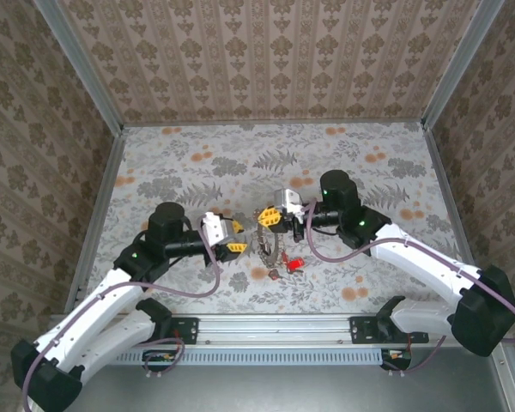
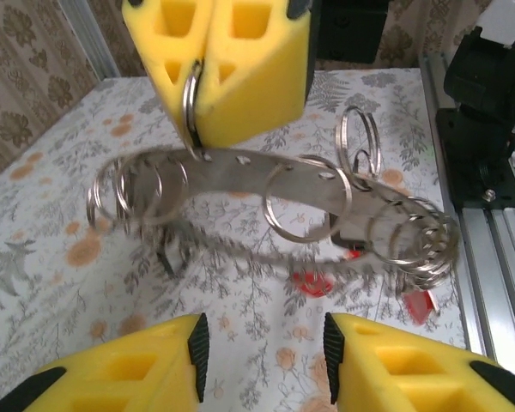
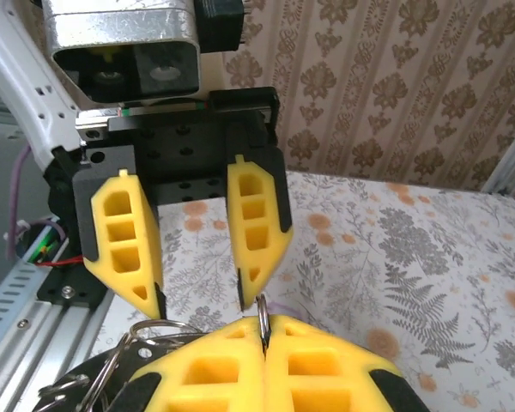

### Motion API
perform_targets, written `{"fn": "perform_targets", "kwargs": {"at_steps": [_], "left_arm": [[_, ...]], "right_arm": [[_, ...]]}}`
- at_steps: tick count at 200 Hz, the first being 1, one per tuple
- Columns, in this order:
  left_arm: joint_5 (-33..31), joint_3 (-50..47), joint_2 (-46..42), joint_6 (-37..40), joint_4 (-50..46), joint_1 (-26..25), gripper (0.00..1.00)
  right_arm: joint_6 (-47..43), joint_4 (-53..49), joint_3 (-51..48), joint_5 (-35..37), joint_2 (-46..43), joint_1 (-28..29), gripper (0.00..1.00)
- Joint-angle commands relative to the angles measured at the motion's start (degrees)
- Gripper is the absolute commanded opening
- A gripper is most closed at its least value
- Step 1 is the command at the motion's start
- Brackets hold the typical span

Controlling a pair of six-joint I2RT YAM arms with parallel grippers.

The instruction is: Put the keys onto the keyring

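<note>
Grey-brown flat keyring (image 2: 240, 172) is held up between the two grippers, its band curving side to side. Wire loops (image 2: 421, 245) are threaded through holes along it and bunched at both ends.

Right gripper (image 2: 202, 129) sits directly above the keyring. Its yellow fingers are pressed together, pinching the top loop (image 2: 190, 94), which joins the keyring's upper edge. The right wrist view agrees: fingers closed, with a thin wire standing up out of the seam.

Left gripper (image 2: 262, 356) is on the opposite side of the keyring from the right one. Its fingers are apart with nothing between them, and the tips sit near the band without touching it.

Keys hang from the keyring's loops, above the floral table (image 1: 240, 154):
- Red keys (image 2: 313, 281) are below the keyring's right end in the left wrist view, with one more red piece further right of it.
- Black key (image 2: 167, 257) is below the keyring's left end, blurred.
- It's unclear which loop each key is hooked to — the wires overlap too much.

From overhead, the keyring sits just in front of the right gripper and right of the left gripper, with the red keys just past its near-right side.
</note>
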Motion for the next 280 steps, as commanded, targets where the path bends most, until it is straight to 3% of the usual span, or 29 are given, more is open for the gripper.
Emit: {"fn": "perform_targets", "kwargs": {"at_steps": [1, 80, 118, 173, 214, 280], "left_arm": [[-2.86, 2.39, 0.77, 3.89, 3.34, -2.09, 0.38], [-4.53, 4.87, 1.36, 5.25, 3.78, -2.94, 0.36], [-3.80, 5.15, 1.53, 6.03, 5.10, -3.48, 0.26], [-3.96, 5.47, 3.25, 5.13, 6.87, -4.79, 0.29], [-3.29, 5.97, 4.39, 3.72, 7.84, -4.90, 0.29], [-5.95, 6.82, 7.25, -0.58, 10.91, -5.18, 0.29]], "right_arm": [[1.99, 4.01, -0.61, -3.99, -1.65, -0.17, 0.00], [2.42, 5.33, -1.18, -5.28, -0.93, -0.14, 0.00], [2.18, 5.08, -0.26, -5.42, -0.39, -0.17, 0.00], [2.76, 5.73, -0.43, -3.88, -0.58, -0.03, 0.00], [4.37, 9.84, -2.35, 2.59, -1.31, 0.27, 0.00], [3.98, 9.66, -2.35, 3.52, -1.53, 0.80, 0.00]]}}
